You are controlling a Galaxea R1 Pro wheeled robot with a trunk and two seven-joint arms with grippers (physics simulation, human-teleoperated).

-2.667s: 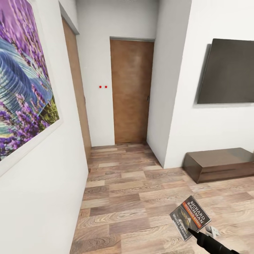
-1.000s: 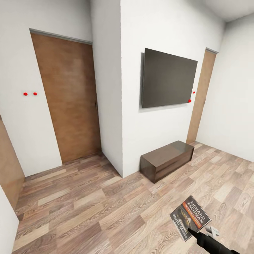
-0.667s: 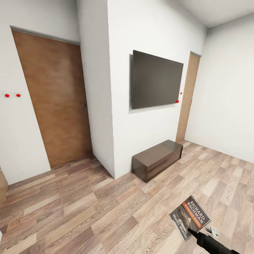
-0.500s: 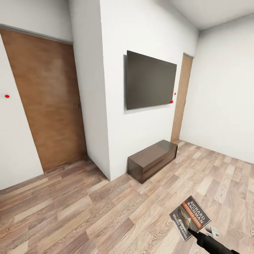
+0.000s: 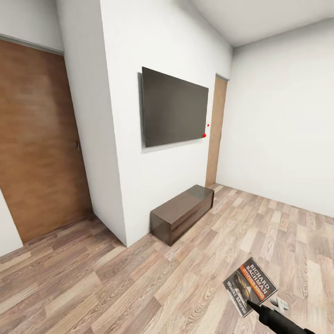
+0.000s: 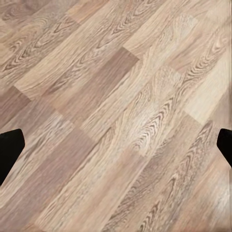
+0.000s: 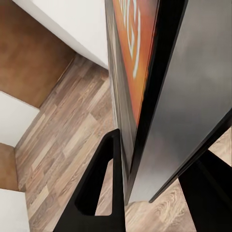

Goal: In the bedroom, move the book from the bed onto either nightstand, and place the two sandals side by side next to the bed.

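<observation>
The book (image 5: pixel 249 286), a thin paperback with a dark cover, an orange band and white "Richard Bachman" lettering, hangs tilted above the wood floor at the head view's lower right. My right gripper (image 5: pixel 251 304) is shut on its lower edge. In the right wrist view the book (image 7: pixel 131 48) stands edge-on between the black fingers (image 7: pixel 99 193). My left gripper (image 6: pixel 116 150) is open, its two dark fingertips far apart over bare floor planks. The bed, nightstand and sandals are out of view.
A long low dark brown cabinet (image 5: pixel 182 214) stands against the white wall under a wall-mounted dark screen (image 5: pixel 174 112). A wide brown door (image 5: pixel 37 139) is at the left and a narrow one (image 5: pixel 215 132) in the far corner. Plank floor (image 5: pixel 116 287) spreads ahead.
The whole view has swung to the right: the purple picture and the left door slid out, while the cabinet and screen moved toward the middle and the far corner came in. The book stays held in my right gripper.
</observation>
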